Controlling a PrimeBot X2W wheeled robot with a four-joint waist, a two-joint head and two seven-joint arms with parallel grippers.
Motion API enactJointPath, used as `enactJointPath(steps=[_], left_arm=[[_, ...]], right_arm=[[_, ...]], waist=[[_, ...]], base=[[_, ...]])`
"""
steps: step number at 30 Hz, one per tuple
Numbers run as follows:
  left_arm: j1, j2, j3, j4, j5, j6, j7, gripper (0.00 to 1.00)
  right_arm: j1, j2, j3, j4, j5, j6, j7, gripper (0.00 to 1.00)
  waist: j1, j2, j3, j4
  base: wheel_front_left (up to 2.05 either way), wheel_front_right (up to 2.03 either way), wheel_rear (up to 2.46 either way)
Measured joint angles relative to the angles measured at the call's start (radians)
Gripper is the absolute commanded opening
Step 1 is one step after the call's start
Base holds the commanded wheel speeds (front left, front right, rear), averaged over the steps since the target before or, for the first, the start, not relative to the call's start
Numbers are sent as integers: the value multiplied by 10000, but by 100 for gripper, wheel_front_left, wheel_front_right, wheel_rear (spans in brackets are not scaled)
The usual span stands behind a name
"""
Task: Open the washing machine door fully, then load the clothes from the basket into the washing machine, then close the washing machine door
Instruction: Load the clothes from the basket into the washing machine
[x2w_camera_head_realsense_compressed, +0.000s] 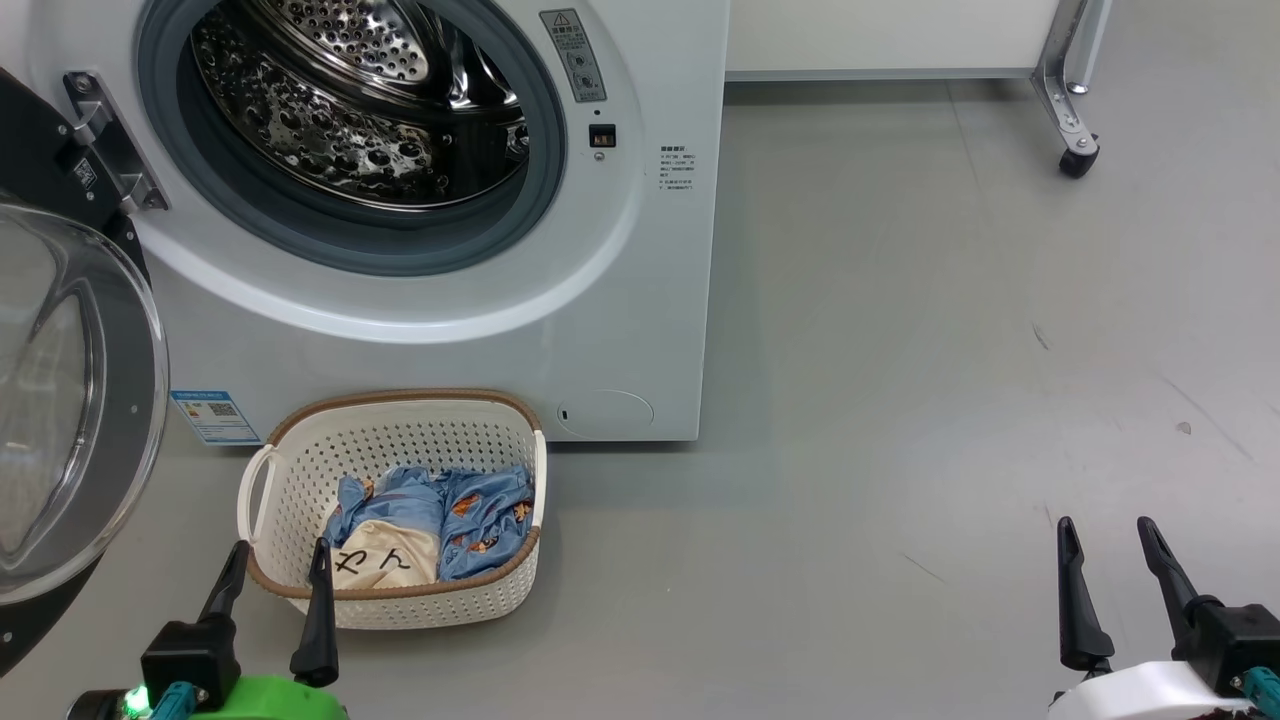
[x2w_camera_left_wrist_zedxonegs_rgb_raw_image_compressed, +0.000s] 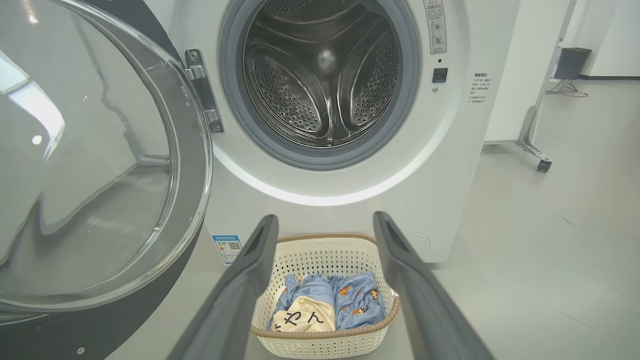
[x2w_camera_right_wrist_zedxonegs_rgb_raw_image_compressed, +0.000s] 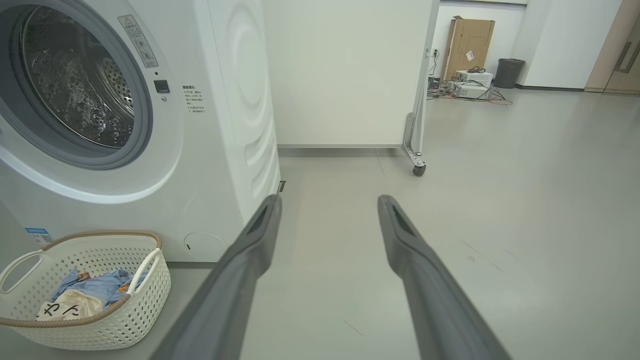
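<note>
- The washing machine (x2w_camera_head_realsense_compressed: 640, 300) stands on the grey floor (x2w_camera_head_realsense_compressed: 900, 350). Its steel drum (x2w_camera_head_realsense_compressed: 350, 100) is exposed, and I can see no laundry in it.
- The washing machine door (x2w_camera_head_realsense_compressed: 60, 400) is swung out to the left on its hinge (x2w_camera_head_realsense_compressed: 105, 140), well clear of the opening, so step 1 of 3 looks done.
- The basket (x2w_camera_head_realsense_compressed: 400, 398) sits on the floor just in front of the machine, below the opening.
- The clothes (x2w_camera_head_realsense_compressed: 480, 520), a blue printed garment and a cream piece with black characters, lie inside the basket. Loading has not begun, and closing the door comes after it.
- The left end effector (x2w_camera_head_realsense_compressed: 280, 548) hovers near the basket's front rim, fingers spread wide, holding nothing.
- The right end effector (x2w_camera_head_realsense_compressed: 1105, 525) hangs over bare floor, well apart from the basket, also wide and empty.
</note>
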Motion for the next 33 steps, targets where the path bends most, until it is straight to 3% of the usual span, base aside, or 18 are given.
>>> enactJointPath(steps=[33], left_arm=[[0, -36, 293, -40, 13, 4, -2, 100]], right_arm=[[64, 31, -33, 2, -2, 86, 0, 100]], waist=[[0, 0, 121, 202]], base=[[88, -88, 0]])
